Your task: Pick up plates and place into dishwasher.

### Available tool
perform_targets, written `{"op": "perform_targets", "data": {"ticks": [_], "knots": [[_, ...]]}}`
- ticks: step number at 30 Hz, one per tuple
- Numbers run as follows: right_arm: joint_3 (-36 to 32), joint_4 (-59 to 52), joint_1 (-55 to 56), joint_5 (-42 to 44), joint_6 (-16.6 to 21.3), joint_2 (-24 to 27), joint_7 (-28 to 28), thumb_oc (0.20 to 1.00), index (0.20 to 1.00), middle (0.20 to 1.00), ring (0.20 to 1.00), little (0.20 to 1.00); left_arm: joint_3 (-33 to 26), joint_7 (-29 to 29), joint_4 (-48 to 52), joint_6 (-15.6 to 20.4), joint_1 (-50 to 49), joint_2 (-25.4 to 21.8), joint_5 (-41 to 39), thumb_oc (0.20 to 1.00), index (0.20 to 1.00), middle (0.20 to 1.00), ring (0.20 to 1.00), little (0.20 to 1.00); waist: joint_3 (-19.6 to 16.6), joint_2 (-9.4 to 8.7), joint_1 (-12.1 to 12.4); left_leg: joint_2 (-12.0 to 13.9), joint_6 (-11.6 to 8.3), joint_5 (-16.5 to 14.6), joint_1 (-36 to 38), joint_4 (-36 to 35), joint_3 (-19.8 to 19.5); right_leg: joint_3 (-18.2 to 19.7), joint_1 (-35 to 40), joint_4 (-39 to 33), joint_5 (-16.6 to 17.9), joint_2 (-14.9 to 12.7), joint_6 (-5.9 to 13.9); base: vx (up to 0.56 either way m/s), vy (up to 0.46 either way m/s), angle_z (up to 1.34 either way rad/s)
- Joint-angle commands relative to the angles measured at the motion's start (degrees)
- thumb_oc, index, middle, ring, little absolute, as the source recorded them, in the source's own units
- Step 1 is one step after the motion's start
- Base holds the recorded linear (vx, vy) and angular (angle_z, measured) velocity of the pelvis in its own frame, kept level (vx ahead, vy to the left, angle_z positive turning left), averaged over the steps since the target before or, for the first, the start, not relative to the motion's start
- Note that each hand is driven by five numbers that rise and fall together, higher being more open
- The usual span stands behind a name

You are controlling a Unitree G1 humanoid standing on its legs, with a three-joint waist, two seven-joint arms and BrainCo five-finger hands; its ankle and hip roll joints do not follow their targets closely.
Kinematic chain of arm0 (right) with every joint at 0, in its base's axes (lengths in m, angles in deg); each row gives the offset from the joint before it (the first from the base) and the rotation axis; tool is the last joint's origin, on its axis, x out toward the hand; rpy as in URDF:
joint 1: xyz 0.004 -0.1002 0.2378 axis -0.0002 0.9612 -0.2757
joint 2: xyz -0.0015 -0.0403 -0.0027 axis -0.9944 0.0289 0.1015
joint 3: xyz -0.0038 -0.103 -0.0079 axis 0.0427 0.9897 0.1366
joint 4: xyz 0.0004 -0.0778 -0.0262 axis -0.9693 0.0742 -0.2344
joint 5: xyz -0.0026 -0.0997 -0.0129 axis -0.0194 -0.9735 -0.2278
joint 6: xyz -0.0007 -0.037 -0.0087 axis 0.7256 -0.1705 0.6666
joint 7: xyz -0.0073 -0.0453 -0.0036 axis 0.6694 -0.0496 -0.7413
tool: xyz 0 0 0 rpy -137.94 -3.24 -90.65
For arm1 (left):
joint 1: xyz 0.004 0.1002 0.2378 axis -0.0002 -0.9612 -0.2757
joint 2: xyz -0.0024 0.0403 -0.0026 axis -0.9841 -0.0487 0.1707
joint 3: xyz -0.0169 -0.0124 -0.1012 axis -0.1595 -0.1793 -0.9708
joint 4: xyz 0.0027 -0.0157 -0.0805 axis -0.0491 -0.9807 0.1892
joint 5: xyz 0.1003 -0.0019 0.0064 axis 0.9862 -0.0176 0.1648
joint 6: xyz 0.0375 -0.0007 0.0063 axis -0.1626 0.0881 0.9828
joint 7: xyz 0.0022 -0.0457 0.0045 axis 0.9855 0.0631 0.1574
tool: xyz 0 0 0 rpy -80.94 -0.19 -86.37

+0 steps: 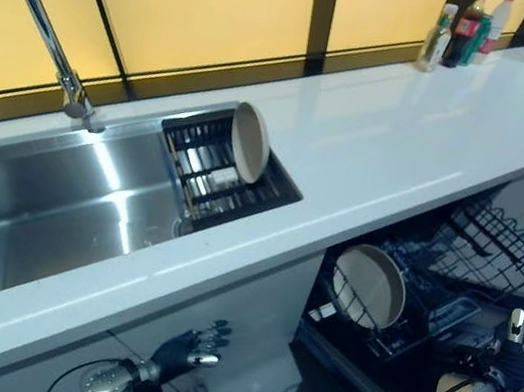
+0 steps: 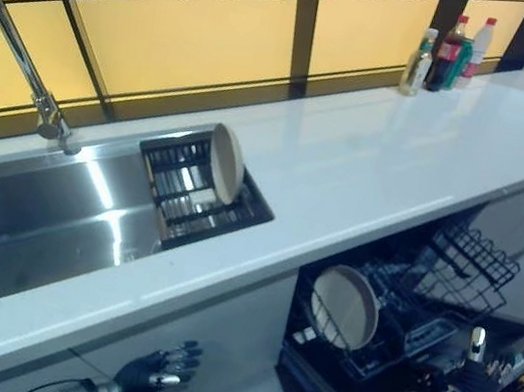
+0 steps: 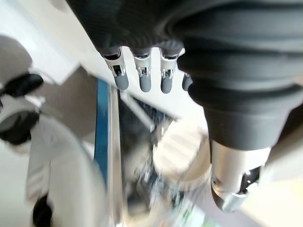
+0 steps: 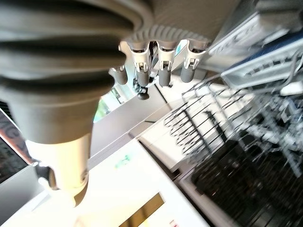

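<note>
Both hands hang open and empty, left hand (image 1: 189, 348) low, right hand (image 1: 513, 357) by the dishwasher rack (image 1: 450, 280), so the left should reach up for the plate (image 1: 249, 142) standing in the sink rack (image 1: 208, 168), gripping its rim.

White countertop (image 1: 402, 150) carries bottles (image 1: 464, 29) at its far end.

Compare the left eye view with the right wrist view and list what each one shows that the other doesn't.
Left eye view alone: the sink with its faucet, a plate standing in the sink rack, the white counter, bottles at its far end, a second plate upright in the dishwasher, and the left hand below the counter.

Right wrist view alone: the right hand's fingers up close, relaxed and holding nothing.

Both share the right hand and the dishwasher rack.
</note>
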Motion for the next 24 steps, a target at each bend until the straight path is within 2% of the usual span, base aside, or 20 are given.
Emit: {"op": "perform_targets", "data": {"ticks": [1, 3, 6, 8, 11, 12, 14, 16, 17, 19, 24], "knots": [[1.55, -6.81, -3.32, -5.03, 2.83, 1.92, 4.72, 1.0, 1.0, 1.0, 1.0, 1.0, 4.58, -9.23, 9.47, 1.8, 4.19, -3.76, 0.7, 1.0, 1.0, 1.0, 1.0, 1.0, 0.98, 0.32, -1.21, -0.84, 3.27, -5.17, 2.77, -0.12, 0.27, 2.97, -1.07, -1.36, 2.09, 1.35, 3.73, -0.03, 0.049, -0.1], [2.78, -7.41, -3.86, -3.53, 2.81, 2.24, 9.68, 1.0, 1.0, 1.0, 1.0, 1.0, 7.5, -12.18, 12.98, 3.52, 5.22, -5.23, -0.33, 1.0, 1.0, 1.0, 1.0, 1.0, 0.91, 0.49, -1.53, -0.91, 3.42, -5.26, 2.76, -0.05, 0.57, 3.23, -1.33, -1.06, 2.35, 1.29, 4.03, -0.03, 0.048, -0.08], [5.02, -7.11, -4.11, -2.44, 2.09, 3.0, 14.18, 1.0, 1.0, 1.0, 1.0, 1.0, 10.96, -12.35, 21.2, 1.83, 8.94, -6.99, -3.1, 1.0, 1.0, 1.0, 1.0, 1.0, 0.65, 0.55, -2.05, -1.14, 3.76, -5.34, 2.66, -0.08, 0.56, 3.83, -1.62, -0.67, 2.65, 1.32, 4.33, -0.02, 0.034, -0.1], [6.07, -6.02, -4.37, -0.27, 1.05, 3.53, 18.1, 1.0, 1.0, 1.0, 1.0, 1.0, 12.89, -10.22, 26.41, 1.5, 12.86, -7.01, -5.81, 1.0, 1.0, 1.0, 1.0, 1.0, 0.32, 0.43, -2.46, -1.26, 3.87, -5.27, 2.66, -0.3, 0.49, 4.26, -1.73, -0.54, 2.96, 1.39, 4.55, -0.01, 0.012, -0.02], [6.09, -5.48, -4.79, 1.99, -0.93, 3.46, 19.99, 1.0, 1.0, 1.0, 1.0, 1.0, 12.88, -7.79, 29.98, 1.86, 15.67, -6.21, -9.54, 1.0, 1.0, 1.0, 1.0, 1.0, 0.01, 0.25, -2.56, -1.47, 3.85, -5.02, 2.68, -0.79, 0.13, 4.62, -1.69, -0.63, 3.27, 1.53, 4.64, -0.01, 0.006, 0.0], [6.13, -5.65, -4.77, 0.88, -1.64, 3.67, 20.82, 1.0, 1.0, 1.0, 1.0, 1.0, 11.95, -5.71, 31.68, 2.18, 16.8, -5.5, -11.41, 1.0, 1.0, 1.0, 1.0, 1.0, -0.15, 0.08, -2.52, -1.6, 3.82, -4.9, 2.65, -0.99, -0.07, 4.78, -1.82, -0.61, 3.57, 1.59, 4.66, -0.03, 0.016, -0.01], [6.59, -7.23, -4.5, -1.1, -0.74, 4.18, 21.74, 1.0, 1.0, 1.0, 1.0, 1.0, 9.83, -3.56, 33.51, 1.5, 17.76, -4.36, -14.03, 1.0, 1.0, 1.0, 1.0, 1.0, -0.34, -0.13, -2.51, -1.69, 3.82, -4.74, 2.58, -1.19, -0.25, 4.87, -1.93, -0.67, 3.83, 1.67, 4.58, -0.04, 0.013, -0.01], [6.55, -11.38, -4.17, 1.49, -2.5, 4.41, 23.19, 1.0, 1.0, 1.0, 1.0, 1.0, 6.3, -0.27, 34.62, 2.93, 19.37, -2.3, -16.65, 1.0, 1.0, 1.0, 1.0, 1.0, -0.7, -0.57, -2.33, -1.78, 3.72, -4.38, 2.36, -1.48, -0.51, 5.05, -2.16, -0.49, 4.22, 1.81, 4.43, -0.04, 0.008, 0.0], [6.12, -13.07, -4.09, 0.81, -2.4, 4.18, 23.23, 1.0, 1.0, 1.0, 1.0, 1.0, 4.06, 1.23, 35.69, 2.26, 19.9, -1.42, -16.95, 1.0, 1.0, 1.0, 1.0, 1.0, -0.97, -0.76, -2.09, -1.89, 3.69, -4.26, 2.23, -1.62, -0.9, 5.09, -2.09, -0.6, 4.28, 1.96, 4.27, -0.03, 0.003, 0.0], [6.24, -16.77, -3.63, -4.69, -1.17, 4.74, 20.31, 1.0, 1.0, 1.0, 1.0, 1.0, 0.81, 5.52, 37.86, 2.7, 20.46, -0.47, -15.72, 1.0, 1.0, 1.0, 1.0, 1.0, -1.35, -1.03, -1.49, -2.14, 3.58, -3.96, 2.03, -1.95, -1.78, 5.07, -1.96, -0.69, 4.39, 2.17, 4.03, 0.0, 0.0, 0.0], [8.4, -22.51, -2.51, -19.67, -2.21, 8.57, 13.63, 1.0, 1.0, 1.0, 1.0, 1.0, -7.28, 15.22, 42.62, 3.86, 20.47, -0.49, -10.85, 1.0, 1.0, 1.0, 1.0, 1.0, -2.12, -1.48, 0.7, -2.6, 3.25, -3.22, 1.31, -2.23, -4.19, 3.91, -1.2, -0.89, 4.03, 2.38, 3.4, 0.0, 0.011, 0.15]]}}
